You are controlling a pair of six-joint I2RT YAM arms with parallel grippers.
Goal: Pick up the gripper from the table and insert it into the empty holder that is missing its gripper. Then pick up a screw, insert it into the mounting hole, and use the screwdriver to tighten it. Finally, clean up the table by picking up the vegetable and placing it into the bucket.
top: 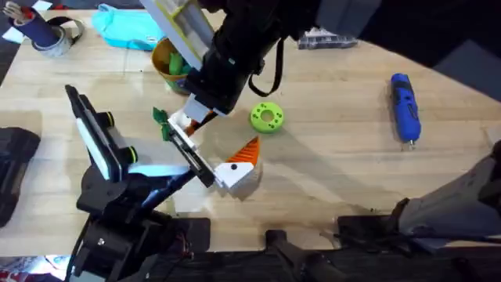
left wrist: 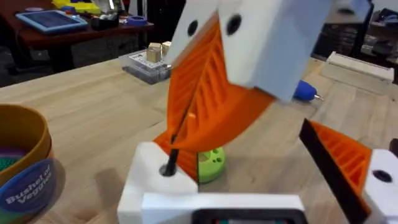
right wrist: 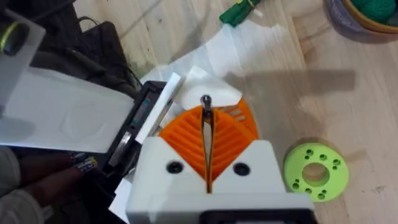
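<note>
Orange ribbed pads of the right gripper [right wrist: 207, 155] are pressed together on a thin dark screw [right wrist: 206, 115], which stands upright between them with its head showing above the pads. In the overhead view the right arm reaches across the middle of the table [top: 329, 180], and the right gripper [top: 190, 124] hangs over the left part of it. Under it is the white block of the holder [left wrist: 158, 180], and the tip of the screw [left wrist: 169, 167] is at a dark mounting hole in the top of this block.

The left gripper [top: 235, 166] is held well above the table, a little left of the middle. 1 white block with an orange wedge finger [top: 243, 155] is visible at its end. In the left wrist view its own orange finger [left wrist: 339, 158] is at one side, and this hand is wide open.

The screwdriver [top: 405, 106] with the blue handle lies near the right edge of the table, well apart from both arms. The bucket [top: 166, 64] stands near the far edge, left of the middle, partly behind the right arm, with a green vegetable [top: 177, 63] inside. A green disc with holes [top: 267, 117] lies near the middle, just beside the right gripper. A small green object [top: 161, 120] lies beside the holder.
</note>
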